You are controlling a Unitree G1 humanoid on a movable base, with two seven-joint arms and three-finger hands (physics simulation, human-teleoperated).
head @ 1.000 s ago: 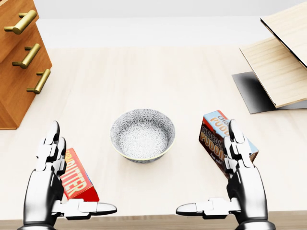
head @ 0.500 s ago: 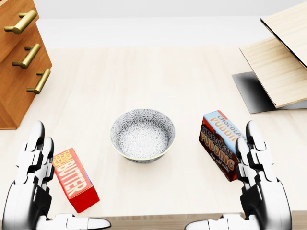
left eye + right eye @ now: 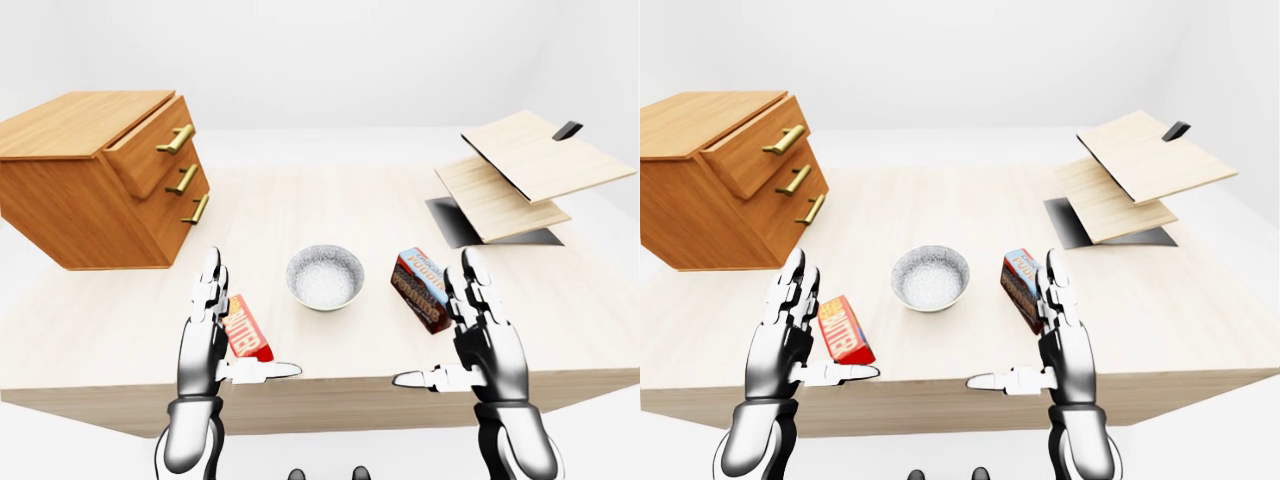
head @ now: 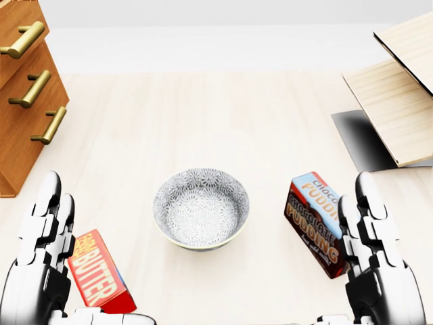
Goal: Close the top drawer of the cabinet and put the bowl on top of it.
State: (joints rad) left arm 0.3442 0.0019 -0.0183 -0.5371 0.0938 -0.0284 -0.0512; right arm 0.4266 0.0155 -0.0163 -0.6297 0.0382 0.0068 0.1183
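A grey patterned bowl (image 4: 201, 208) sits upright on the pale table, in the lower middle of the head view. The wooden cabinet (image 3: 70, 190) stands at the table's left; its top drawer (image 3: 150, 150) is pulled out a little, brass handle showing. My left hand (image 3: 245, 325) is open near the table's near edge, left of the bowl and apart from it. My right hand (image 3: 433, 320) is open on the bowl's right side, fingers up, thumb pointing inward. Neither hand holds or touches anything.
A red butter box (image 4: 98, 277) lies by my left hand. A chocolate pudding box (image 4: 314, 220) stands tilted by my right hand. Stacked wooden boards (image 3: 520, 170) on a dark base occupy the right. The table's near edge (image 3: 330, 392) runs under my hands.
The hands dropped lower and spread apart a second ago. Since then the whole head view has shifted: bowl, boxes and cabinet sit lower and slightly larger, so the camera moved.
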